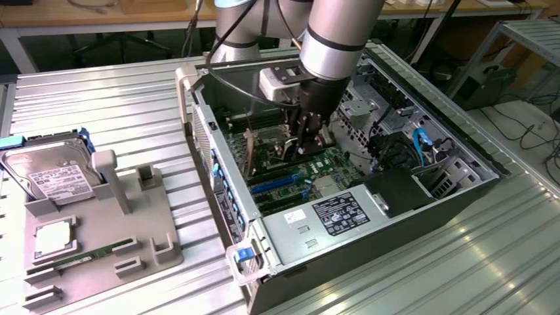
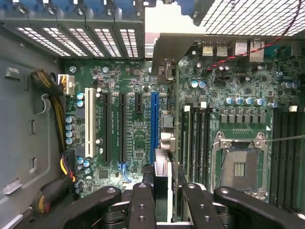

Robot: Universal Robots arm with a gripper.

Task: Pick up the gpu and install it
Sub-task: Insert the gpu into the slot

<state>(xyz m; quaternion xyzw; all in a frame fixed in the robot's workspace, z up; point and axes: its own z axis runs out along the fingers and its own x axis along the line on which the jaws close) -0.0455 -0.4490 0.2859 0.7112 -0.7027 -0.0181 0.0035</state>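
gpu [image 2: 162,168] standing on edge inside the open computer case [image 1: 262,231], silver bracket facing the case's rear slots, tool [image 2: 162,200] gripping it from both sides, reaching down into the case, case sitting on the ribbed bench [image 1: 105,98]

An open computer case [image 1: 368,270] lies on a ribbed table [image 1: 105,98]. A grey holder [image 1: 162,253] carries a hard drive [image 1: 52,180] and memory stick [image 1: 88,256].

Lab: robot arm [image 1: 337,39], open PC [image 1: 394,243].
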